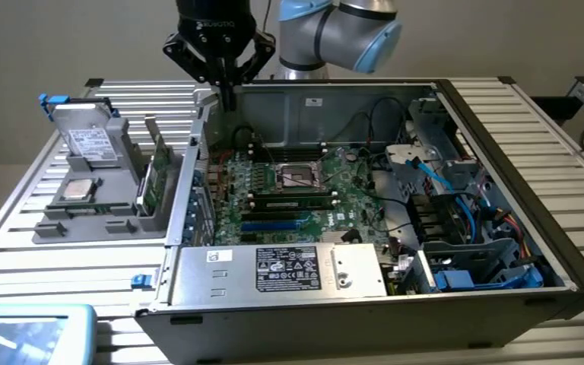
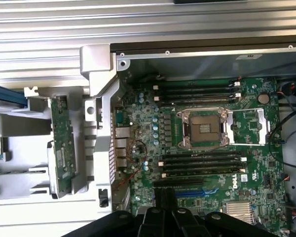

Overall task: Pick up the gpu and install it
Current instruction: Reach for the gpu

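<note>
The arm reaches straight down, its gripper (image 1: pixel 228 97) (image 2: pixel 165 196) pressed together and empty above the open computer case's (image 1: pixel 322 334) rear edge; the gpu (image 1: pixel 155 179) (image 2: pixel 63 145) stands upright in a grey holder (image 1: pixel 89 220).

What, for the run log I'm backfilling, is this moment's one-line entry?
hand: shut, empty, above open computer case | gpu: upright in gray holder beside case, untouched

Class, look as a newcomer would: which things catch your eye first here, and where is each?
The open computer case takes the middle, its green motherboard laid bare with an empty CPU socket at its centre. Over the case's far corner, on the exterior view's left, hangs the black gripper, shut and holding nothing. Beside the case on that side, the gpu stands on edge in a grey holder.
</note>
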Controlling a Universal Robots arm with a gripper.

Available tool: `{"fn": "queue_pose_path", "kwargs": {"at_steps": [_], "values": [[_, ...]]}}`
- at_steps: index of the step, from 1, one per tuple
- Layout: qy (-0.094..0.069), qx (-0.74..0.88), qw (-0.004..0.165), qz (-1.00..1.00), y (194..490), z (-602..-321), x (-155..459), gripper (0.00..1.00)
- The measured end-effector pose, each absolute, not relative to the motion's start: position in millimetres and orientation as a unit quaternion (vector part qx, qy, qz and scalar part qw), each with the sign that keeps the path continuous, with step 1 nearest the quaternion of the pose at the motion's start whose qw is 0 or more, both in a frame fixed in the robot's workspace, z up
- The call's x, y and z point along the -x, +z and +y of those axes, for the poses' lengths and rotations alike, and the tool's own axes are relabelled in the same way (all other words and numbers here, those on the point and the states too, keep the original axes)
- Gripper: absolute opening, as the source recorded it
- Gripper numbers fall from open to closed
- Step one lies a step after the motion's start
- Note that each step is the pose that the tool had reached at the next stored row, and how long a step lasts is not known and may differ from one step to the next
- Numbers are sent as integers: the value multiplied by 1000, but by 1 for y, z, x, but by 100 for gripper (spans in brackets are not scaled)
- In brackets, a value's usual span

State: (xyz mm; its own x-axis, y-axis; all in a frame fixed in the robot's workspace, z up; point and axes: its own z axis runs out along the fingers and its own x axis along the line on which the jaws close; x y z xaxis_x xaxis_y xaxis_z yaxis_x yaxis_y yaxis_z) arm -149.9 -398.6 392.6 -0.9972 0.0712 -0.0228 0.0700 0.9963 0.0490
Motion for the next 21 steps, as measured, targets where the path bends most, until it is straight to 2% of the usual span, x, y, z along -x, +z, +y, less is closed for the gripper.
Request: {"fn": "queue_pose_path", "kwargs": {"at_steps": [21], "values": [[24,-35,15,999,389,-396,245,12]]}}
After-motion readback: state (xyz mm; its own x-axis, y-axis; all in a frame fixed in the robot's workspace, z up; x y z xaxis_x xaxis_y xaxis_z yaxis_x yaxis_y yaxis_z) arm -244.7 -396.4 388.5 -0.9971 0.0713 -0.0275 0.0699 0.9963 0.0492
